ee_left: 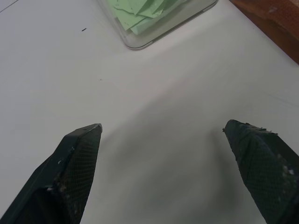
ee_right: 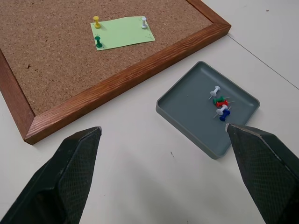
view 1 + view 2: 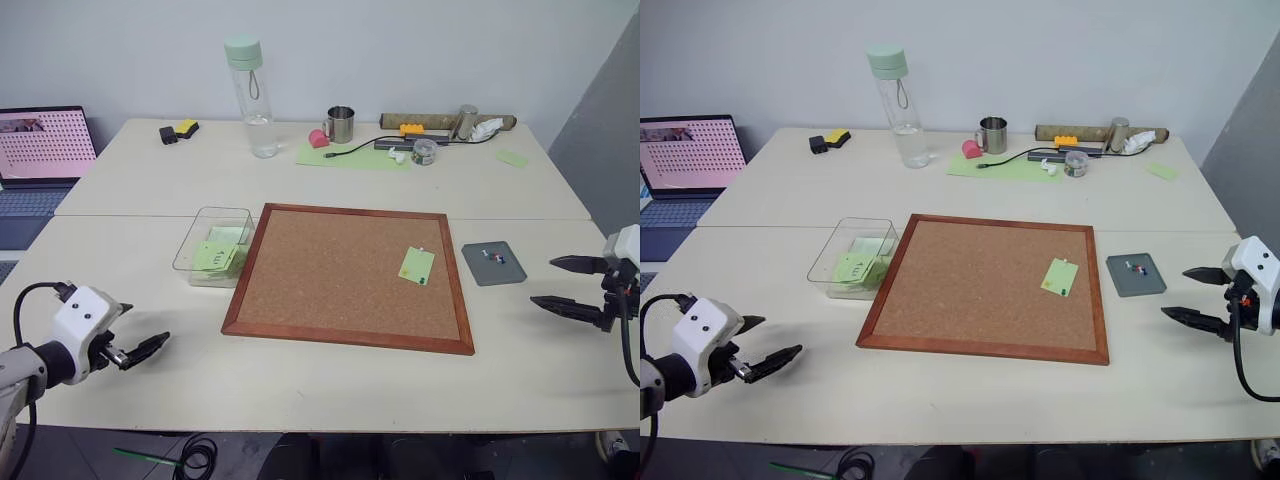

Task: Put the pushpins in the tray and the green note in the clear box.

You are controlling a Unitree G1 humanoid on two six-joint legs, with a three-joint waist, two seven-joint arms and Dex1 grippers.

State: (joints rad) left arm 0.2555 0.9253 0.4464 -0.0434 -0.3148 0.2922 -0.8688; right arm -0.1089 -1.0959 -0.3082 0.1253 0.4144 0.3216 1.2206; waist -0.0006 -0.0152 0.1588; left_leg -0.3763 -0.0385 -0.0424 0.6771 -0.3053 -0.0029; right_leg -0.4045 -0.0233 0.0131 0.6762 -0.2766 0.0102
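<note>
Both tools stand low in the head views, nearest the camera. The left tool [image 3: 148, 346] sits at the lower left, fingers spread wide and empty, over bare desk [image 3: 330, 385]. The right tool [image 3: 560, 285] sits at the right edge, also spread wide and empty.

Task status, judged from the present layout: partly complete. The grey tray [image 2: 174, 110] already holds several pushpins [image 2: 220, 105] in white, green, red and blue. The clear box [image 3: 190, 255] already holds green paper notes, some with dark writing. One plain green note [image 2: 122, 32] remains fixed to the corkboard [image 3: 340, 270] by three pins: a yellow pin [image 2: 96, 21], a white pin [image 2: 144, 21] and a dark green pin [image 2: 98, 42]. Remaining work, by this reading: pull those three pins, place them in the tray, then move the note to the box.

Relative positions:
- The tray lies just inside the right tool, right of centre in the head views, between that tool and the board's right frame.
- The pinned note lies further in, near the board's right edge, just left of the tray.
- The clear box lies left of centre, beside the board's left frame and above the left tool, well apart from the note.
</note>
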